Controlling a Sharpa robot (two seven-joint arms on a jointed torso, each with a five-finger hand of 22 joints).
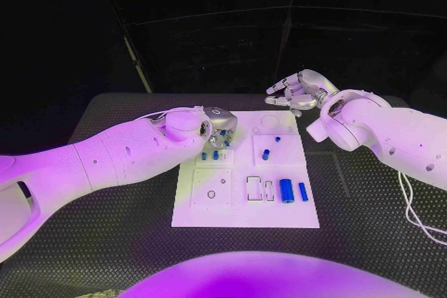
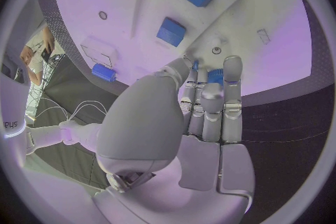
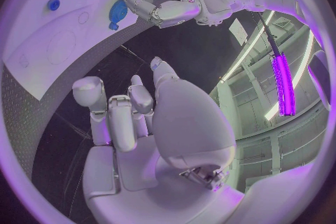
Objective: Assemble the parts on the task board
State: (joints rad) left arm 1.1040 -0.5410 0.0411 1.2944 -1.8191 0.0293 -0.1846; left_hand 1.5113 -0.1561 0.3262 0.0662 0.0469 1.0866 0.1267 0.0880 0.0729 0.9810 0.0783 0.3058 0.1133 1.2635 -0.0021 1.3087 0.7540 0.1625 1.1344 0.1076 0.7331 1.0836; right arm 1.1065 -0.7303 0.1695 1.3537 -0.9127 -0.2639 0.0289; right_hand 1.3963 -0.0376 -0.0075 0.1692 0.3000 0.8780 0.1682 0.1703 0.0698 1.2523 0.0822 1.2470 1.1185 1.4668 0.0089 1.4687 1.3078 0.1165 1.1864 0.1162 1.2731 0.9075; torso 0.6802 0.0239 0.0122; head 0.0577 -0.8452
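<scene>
The white task board lies in the middle of the table. On it are a blue cylinder, a thin blue bar and small blue parts near its middle. My left hand hangs over the board's far left part, fingers pointing down at two small blue parts. In the left wrist view its fingertips crowd a blue part; whether they grip it is unclear. My right hand is raised beyond the board's far right corner, fingers apart and holding nothing.
Two blue blocks and the cylinder lie nearer to me than the left hand's fingers on the board. Empty outlined slots sit beside the cylinder. A white cable trails on the black table at the right.
</scene>
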